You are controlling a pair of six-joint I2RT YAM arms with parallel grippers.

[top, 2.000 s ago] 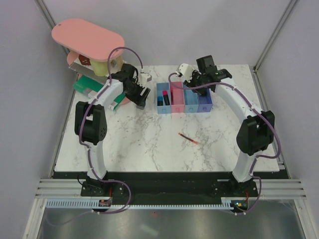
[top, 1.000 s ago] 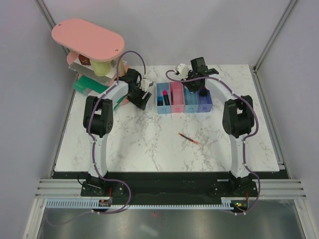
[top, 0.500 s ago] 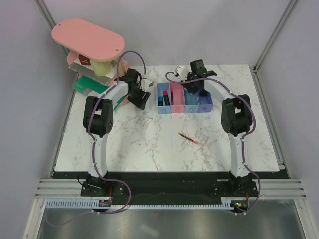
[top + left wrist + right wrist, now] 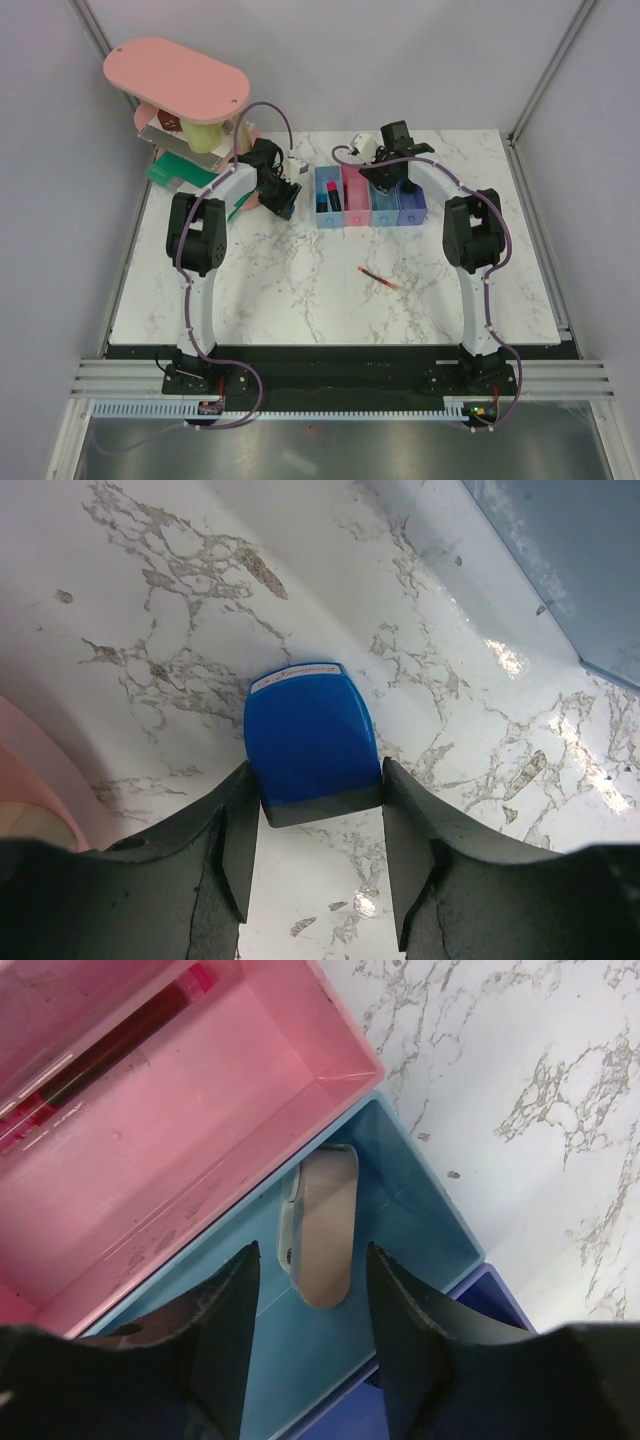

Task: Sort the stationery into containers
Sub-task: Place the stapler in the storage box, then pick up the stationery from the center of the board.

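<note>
A small blue block lies on the marble between my left gripper's fingers, which press on both its sides. In the top view that gripper is left of the four bins. My right gripper is open above the second light-blue bin. A pale pink eraser lies loose on that bin's floor. The gripper also shows in the top view. A pink-red marker lies in the leftmost light-blue bin. A thin red pen lies on the table nearer the arms' bases.
The pink bin and the purple-blue bin stand in the same row. A large pink oval-topped stand and a green flat box sit at the back left corner, close behind my left gripper.
My right arm has lowered its gripper over the bins. My left gripper has shifted slightly beside the leftmost bin. The red pen has not moved.
</note>
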